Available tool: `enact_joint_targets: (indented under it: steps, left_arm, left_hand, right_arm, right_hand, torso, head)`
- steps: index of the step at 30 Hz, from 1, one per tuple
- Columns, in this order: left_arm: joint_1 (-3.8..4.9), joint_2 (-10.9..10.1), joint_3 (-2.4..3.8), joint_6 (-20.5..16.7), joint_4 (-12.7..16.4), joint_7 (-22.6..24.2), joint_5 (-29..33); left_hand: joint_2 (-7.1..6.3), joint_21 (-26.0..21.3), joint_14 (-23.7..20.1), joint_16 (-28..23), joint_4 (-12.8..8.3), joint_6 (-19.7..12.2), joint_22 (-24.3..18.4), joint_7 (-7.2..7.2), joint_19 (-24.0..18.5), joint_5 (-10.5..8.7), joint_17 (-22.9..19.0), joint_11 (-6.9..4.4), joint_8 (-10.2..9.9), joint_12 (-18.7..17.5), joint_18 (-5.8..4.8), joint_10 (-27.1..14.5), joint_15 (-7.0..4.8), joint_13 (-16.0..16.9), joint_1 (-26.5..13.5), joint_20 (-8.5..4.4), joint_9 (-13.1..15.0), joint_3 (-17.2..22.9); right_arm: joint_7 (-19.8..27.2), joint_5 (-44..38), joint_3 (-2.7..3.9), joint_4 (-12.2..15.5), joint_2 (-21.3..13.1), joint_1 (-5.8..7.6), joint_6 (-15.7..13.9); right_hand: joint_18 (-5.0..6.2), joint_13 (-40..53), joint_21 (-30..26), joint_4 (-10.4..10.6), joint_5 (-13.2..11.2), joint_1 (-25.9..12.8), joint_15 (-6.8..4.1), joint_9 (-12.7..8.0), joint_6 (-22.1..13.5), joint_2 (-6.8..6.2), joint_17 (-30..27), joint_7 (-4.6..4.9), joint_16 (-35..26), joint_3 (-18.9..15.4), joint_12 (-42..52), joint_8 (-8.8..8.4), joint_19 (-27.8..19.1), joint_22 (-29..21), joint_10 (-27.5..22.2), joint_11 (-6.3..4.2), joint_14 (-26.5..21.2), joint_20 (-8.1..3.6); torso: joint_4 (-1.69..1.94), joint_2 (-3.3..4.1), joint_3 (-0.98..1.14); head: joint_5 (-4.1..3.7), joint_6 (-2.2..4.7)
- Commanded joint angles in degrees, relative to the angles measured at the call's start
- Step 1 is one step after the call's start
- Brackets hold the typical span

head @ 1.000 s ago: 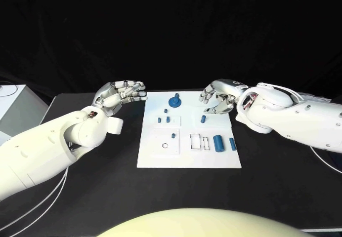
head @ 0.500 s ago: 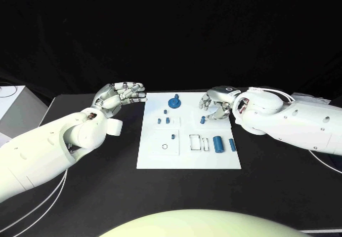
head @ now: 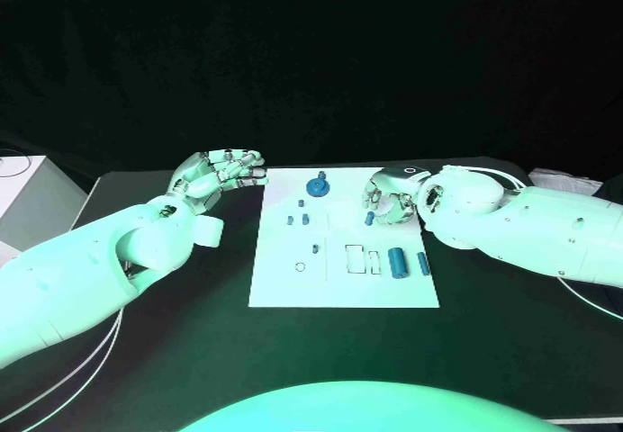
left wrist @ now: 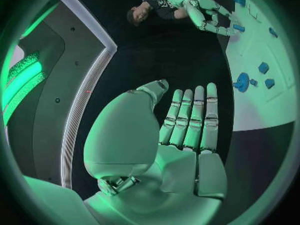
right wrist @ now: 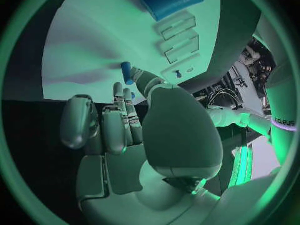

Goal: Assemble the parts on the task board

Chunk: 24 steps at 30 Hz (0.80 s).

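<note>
- The task board (head: 344, 283), a white plate, lies in the middle of the head view on the black table (head: 519, 342), with its blue parts spread over it.
- The right hand (head: 390, 200) sits over the board's upper right edge, fingers bent down around a small blue peg (head: 370, 217). In the right wrist view a fingertip touches the peg (right wrist: 127, 72); whether it is truly pinched I cannot tell. The hand seems placed here to pick this piece up.
- The left hand (head: 218, 171) hangs just off the board's upper left corner, holding nothing. Its fingers are partly curled in the head view, and straight and side by side in the left wrist view (left wrist: 181, 130). It seems parked clear of the work.
- A round blue knob (head: 318, 186) stands at the board's top centre; a fat blue cylinder (head: 397, 262) and a thinner one (head: 423, 263) lie at right, beside empty rectangular slots (head: 364, 258) that probably take them.
</note>
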Motion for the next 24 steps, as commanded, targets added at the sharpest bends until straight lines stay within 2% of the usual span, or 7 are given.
enact_joint_targets:
  steps: [1,4,12,23,24]
  left_arm:
    - [-0.04,0.0,0.03,1.0,0.1,0.8,0.3]
    - [-0.04,0.0,0.03,1.0,0.1,0.8,0.3]
    - [-0.04,0.1,0.03,1.0,0.1,0.8,0.3]
    - [-0.03,0.0,0.03,1.0,0.1,0.6,0.3]
    - [-0.03,0.0,0.03,1.0,0.1,0.6,0.3]
  left_hand:
    - [0.01,-0.2,-0.4,-0.3,-0.1,-0.3,-0.1,0.06,0.4,-0.03,0.1,0.02,0.2,0.2,0.62,-0.5,-0.02,0.1,0.6,-0.12,-0.1,-0.2]
    - [0.01,-0.2,-0.4,-0.3,-0.1,-0.3,-0.1,0.06,0.4,-0.03,0.1,0.02,0.2,0.2,0.62,-0.5,-0.02,0.1,0.6,-0.12,-0.1,-0.2]
    - [0.01,-0.2,-0.4,-0.3,-0.1,-0.3,-0.1,0.06,0.4,-0.03,0.1,0.02,0.2,0.2,0.62,-0.5,-0.02,0.1,0.6,-0.12,-0.1,-0.2]
    - [0.01,-0.2,-0.4,-0.3,-0.1,-0.3,-0.1,0.06,0.4,-0.03,0.1,0.02,0.2,0.2,0.62,-0.5,-0.02,0.1,0.6,-0.12,-0.1,-0.2]
    - [0.01,-0.2,-0.4,-0.3,-0.1,-0.3,-0.1,0.06,0.4,-0.03,0.1,0.02,0.2,0.2,0.62,-0.5,-0.02,0.1,0.6,-0.12,-0.1,-0.2]
  right_arm:
    - [-0.8,-1.6,-0.01,-0.5,0.3,-0.21,0.4]
    - [-0.9,-1.6,-0.03,-0.7,0.6,-0.42,0.2]
    - [-0.9,-1.4,-0.05,-0.5,1.3,-0.83,-0.3]
    - [-1.4,-1.3,-0.09,-0.8,1.7,-1.29,-0.3]
    - [-1.5,-1.4,-0.09,-0.8,1.7,-1.33,-0.4]
  right_hand:
    - [-0.15,-0.3,0.8,0.8,1.5,-0.1,-0.22,-0.1,1.1,-0.1,0.3,0.0,0.5,1.5,0.4,0.3,1.9,3.3,0.9,-0.02,1.9,0.04]
    - [-0.27,-0.5,1.5,1.4,2.3,-0.2,-0.37,0.0,2.2,-0.1,0.7,0.05,0.8,2.9,0.4,0.58,2.1,3.7,1.6,-0.18,2.0,-0.07]
    - [-0.38,-0.8,2.2,1.9,2.2,-0.1,-0.7,0.1,3.5,0.36,0.9,-0.11,1.0,5.1,0.6,0.95,2.3,4.2,3.5,-0.62,2.1,-0.36]
    - [-0.46,-0.8,2.7,1.8,2.1,0.0,-0.87,0.3,4.1,0.42,1.1,-0.19,1.1,5.8,0.7,1.2,2.4,4.4,4.3,-0.8,2.1,-0.5]
    - [-0.49,-0.8,2.9,1.6,2.0,0.4,-0.97,0.4,4.5,0.73,1.2,-0.27,1.2,6.2,0.7,1.42,2.4,4.6,4.8,-0.92,2.2,-0.57]
  torso:
    - [0.05,-0.03,-0.02]
    - [0.09,-0.04,-0.02]
    - [0.04,-0.03,0.0]
    - [-0.05,0.03,0.02]
    - [-0.03,0.01,0.02]
  head:
    - [-0.13,-0.04]
    - [-0.21,-0.07]
    - [-0.24,-0.15]
    - [-0.12,-0.34]
    - [-0.08,-0.37]
